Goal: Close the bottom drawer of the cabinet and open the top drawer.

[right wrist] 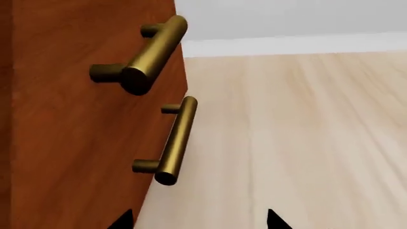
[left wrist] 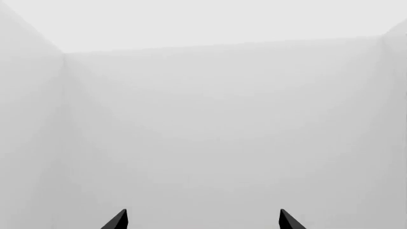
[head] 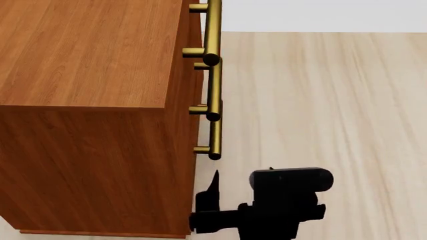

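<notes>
Now I see the cabinet (head: 87, 100) on my left, its three brass handles (head: 213, 80) in line along its right face, every drawer flush. My right gripper (right wrist: 198, 220) hangs near its lower front corner, spread wide, empty; the left gripper (left wrist: 202, 220) also gapes, facing blank wall.

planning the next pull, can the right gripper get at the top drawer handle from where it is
Probably yes. The right gripper sits open just off the cabinet front, below the three brass handles, with only bare floor beside them. The top handle is farthest from it; the other two stick out along the way.
</notes>
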You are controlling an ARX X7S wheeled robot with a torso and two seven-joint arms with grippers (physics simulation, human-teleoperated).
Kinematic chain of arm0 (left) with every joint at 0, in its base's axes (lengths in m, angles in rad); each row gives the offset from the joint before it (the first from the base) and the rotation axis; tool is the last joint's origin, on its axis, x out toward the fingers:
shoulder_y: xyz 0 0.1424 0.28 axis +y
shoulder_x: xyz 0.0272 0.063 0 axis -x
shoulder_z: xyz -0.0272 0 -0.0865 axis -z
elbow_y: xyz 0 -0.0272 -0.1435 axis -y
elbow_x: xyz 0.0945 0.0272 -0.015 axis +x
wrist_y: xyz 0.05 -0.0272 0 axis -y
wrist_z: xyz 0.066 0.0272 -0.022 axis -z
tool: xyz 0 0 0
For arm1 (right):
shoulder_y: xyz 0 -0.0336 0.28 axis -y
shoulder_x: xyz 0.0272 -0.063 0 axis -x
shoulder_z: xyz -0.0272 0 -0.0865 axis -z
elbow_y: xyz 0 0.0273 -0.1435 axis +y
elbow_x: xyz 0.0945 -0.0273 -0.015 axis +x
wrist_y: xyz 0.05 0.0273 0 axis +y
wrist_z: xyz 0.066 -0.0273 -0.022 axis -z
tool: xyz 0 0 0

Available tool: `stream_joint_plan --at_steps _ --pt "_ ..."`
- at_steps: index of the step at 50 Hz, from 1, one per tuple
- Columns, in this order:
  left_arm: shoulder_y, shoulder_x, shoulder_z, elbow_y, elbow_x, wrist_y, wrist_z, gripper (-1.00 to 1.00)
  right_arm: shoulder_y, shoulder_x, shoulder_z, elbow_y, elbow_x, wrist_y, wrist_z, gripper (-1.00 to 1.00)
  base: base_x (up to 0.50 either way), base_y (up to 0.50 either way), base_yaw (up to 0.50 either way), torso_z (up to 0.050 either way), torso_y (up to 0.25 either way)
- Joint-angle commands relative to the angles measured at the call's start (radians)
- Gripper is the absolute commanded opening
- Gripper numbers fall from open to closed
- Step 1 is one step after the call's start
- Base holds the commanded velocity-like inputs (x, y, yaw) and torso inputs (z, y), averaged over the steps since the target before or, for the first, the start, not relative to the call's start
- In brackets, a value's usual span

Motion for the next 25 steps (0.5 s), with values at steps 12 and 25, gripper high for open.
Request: stream_joint_plan --at_steps 12,25 --pt "-0.015 -0.001 0.004 0.004 -0.017 -0.004 -0.012 1.00 -0.091 0.042 0.165 -0.273 0.134 0.082 0.143 1.00 0.00 0.00 0.00 0.000 0.000" --pt "-0.033 -0.003 0.018 0.002 -0.021 -0.012 -0.018 1.00 0.024 0.017 0.235 -0.324 0.211 0.170 0.236 1.00 0.00 0.00 0.00 0.000 0.000"
